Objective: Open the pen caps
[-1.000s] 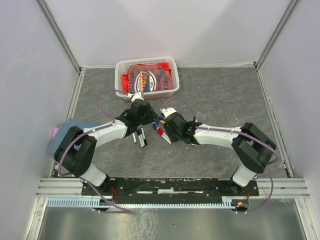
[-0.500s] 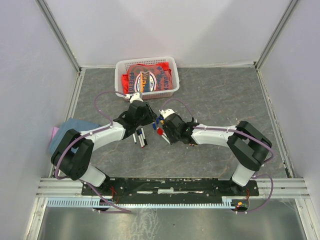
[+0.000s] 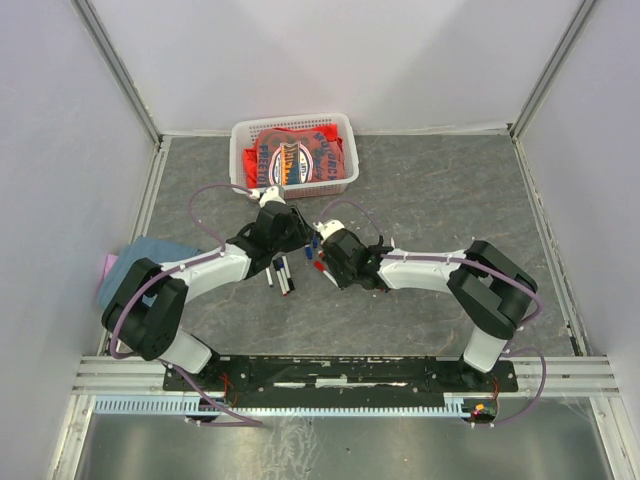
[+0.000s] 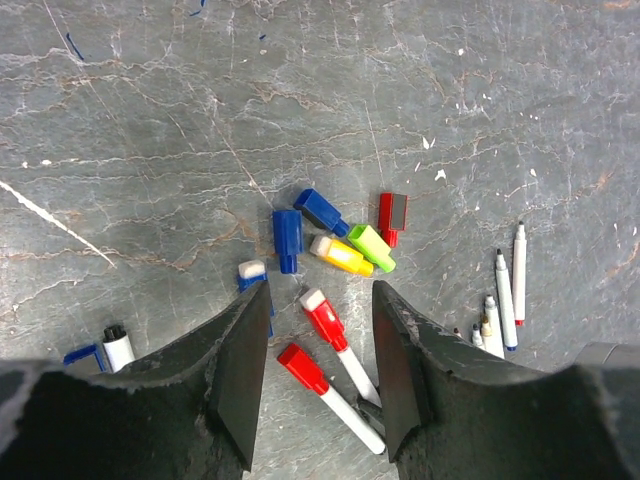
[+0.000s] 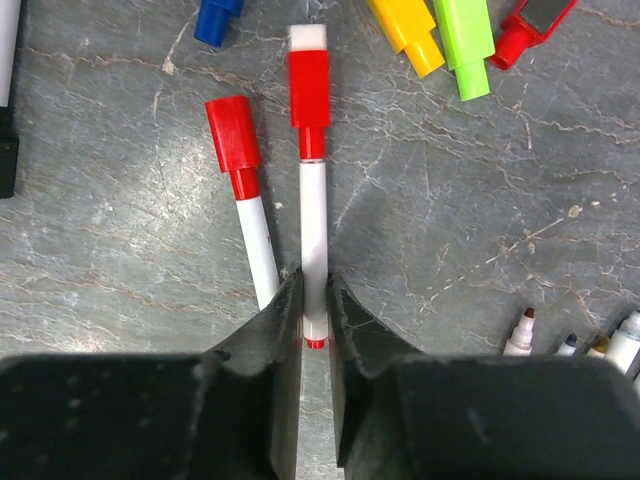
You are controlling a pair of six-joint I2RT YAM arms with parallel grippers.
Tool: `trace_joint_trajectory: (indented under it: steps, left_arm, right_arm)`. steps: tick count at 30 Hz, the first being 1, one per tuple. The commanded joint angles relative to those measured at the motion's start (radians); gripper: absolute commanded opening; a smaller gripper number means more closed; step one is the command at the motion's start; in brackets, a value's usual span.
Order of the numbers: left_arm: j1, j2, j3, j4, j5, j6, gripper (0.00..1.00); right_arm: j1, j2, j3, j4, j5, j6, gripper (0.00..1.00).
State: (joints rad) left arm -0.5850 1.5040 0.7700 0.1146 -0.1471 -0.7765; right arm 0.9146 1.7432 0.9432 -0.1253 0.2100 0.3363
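Between the right fingers (image 5: pixel 285 325) a red-capped pen (image 5: pixel 312 200) is pinched; left fingers (image 4: pixel 240 375) stand open.

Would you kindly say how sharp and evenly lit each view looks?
Top external view: even light, pens tiny. Left wrist view: grey stone-patterned tabletop sharp, left gripper's dark fingers softer. Right wrist view: red-capped white pen crisp, right gripper's fingers shadowed.

The right tool (image 5: pixel 314 300) pinches the white barrel of a red-capped pen (image 5: pixel 311 190) lying on the grey bench (image 5: pixel 480 220); a second red-capped pen (image 5: pixel 252 225) lies just beside it.
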Motion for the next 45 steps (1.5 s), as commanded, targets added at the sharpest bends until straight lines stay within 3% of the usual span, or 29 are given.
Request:
trace_joint_trajectory:
  steps: [1,10,30,45]
  left_arm:
    - [-0.004,-0.04,0.0,0.044,0.017,-0.034,0.53]
    - [-0.003,-0.045,0.008,0.024,0.072,-0.056,0.57]
    - [0.032,0.012,-0.006,0.108,0.328,-0.162,0.59]
    - [0.044,-0.008,-0.046,0.154,0.371,-0.202,0.59]
  right_arm:
    - [0.006,0.029,0.004,-0.01,0.002,-0.005,0.16]
    - [0.006,-0.035,-0.037,0.024,-0.009,-0.003,0.01]
    - [0.006,-0.252,-0.122,0.099,-0.061,0.023,0.01]
    - [-0.003,-0.308,-0.135,0.134,-0.098,0.056,0.01]
